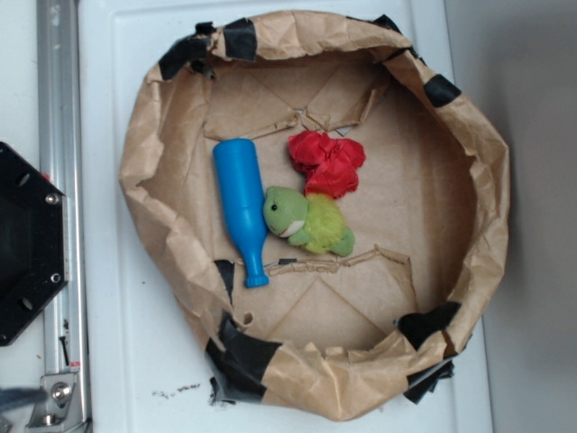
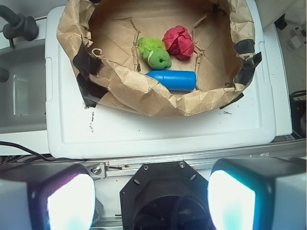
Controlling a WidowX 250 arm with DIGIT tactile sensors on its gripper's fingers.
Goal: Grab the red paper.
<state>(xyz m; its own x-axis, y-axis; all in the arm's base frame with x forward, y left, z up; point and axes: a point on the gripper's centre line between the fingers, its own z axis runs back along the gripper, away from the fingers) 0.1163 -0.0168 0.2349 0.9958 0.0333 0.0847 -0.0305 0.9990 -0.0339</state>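
The red paper (image 1: 327, 162) is a bright red wrinkly wad lying inside the brown paper ring (image 1: 491, 189), just above the green-yellow plush turtle (image 1: 308, 220). In the wrist view the red paper (image 2: 179, 41) lies at the far top, right of the turtle (image 2: 155, 52). My gripper (image 2: 151, 201) is open and empty, its two pads (image 2: 71, 203) wide apart at the bottom of the wrist view, high above the robot base and far from the ring. The gripper is not visible in the exterior view.
A blue plastic bottle (image 1: 242, 207) lies left of the turtle inside the ring; it also shows in the wrist view (image 2: 172, 79). The ring stands on a white board (image 1: 126, 361). The black robot base (image 1: 27, 244) and a metal rail (image 1: 59, 108) are at the left.
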